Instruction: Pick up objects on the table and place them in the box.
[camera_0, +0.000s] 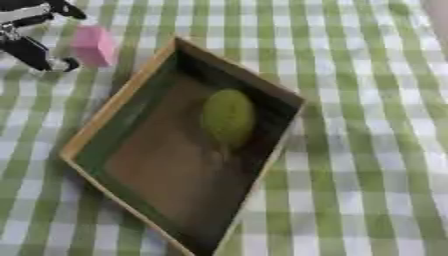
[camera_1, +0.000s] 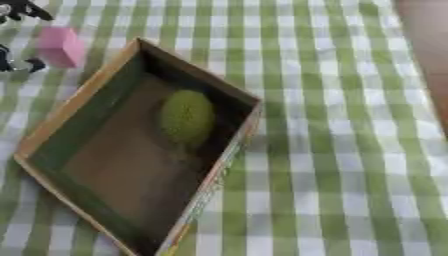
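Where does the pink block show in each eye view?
Left eye view: pink block upper left, beside the left hand.
Right eye view: nearer the left edge, upper left.
Shared landmark: the box's top corner, just right of the block.

Both head eyes look down, sharing box (camera_0: 122, 107)

No readable text (neither label nor number).

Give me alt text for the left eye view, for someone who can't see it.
A robot hand reaches in at the upper left beside a pink block on a green checked tablecloth. A wooden box lies open at centre, a green rounded object inside.
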